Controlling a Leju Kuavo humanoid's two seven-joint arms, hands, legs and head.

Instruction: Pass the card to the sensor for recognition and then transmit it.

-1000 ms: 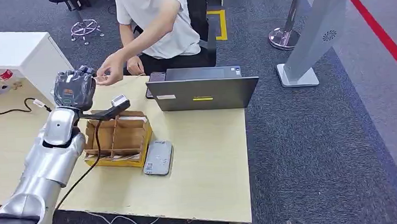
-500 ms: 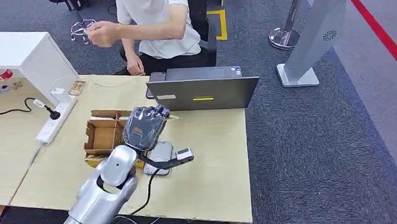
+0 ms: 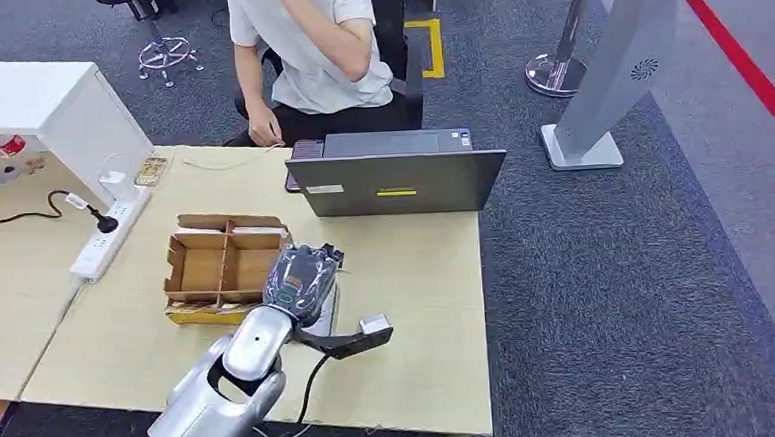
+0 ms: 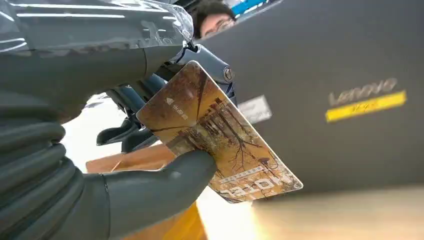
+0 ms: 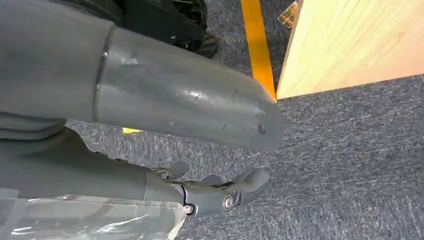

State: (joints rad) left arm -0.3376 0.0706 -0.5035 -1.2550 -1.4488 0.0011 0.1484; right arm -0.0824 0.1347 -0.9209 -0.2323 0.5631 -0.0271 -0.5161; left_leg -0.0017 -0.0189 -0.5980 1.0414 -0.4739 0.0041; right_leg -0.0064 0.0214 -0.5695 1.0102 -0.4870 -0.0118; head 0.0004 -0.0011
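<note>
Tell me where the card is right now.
The card is held in the left hand, seen close in the left wrist view; in the head view that hand is over the table, beside the cardboard box, in front of the laptop.

My left arm (image 3: 222,387) reaches forward over the table, silver forearm angled up and to the right. The left hand (image 3: 302,280) pinches the card (image 4: 220,135) between thick thumb and darker fingers (image 4: 125,137) (edge-on grip, card tilted). My right hand (image 5: 200,150) hangs low, its fingers (image 5: 240,185) loosely spread, holding nothing.
</note>
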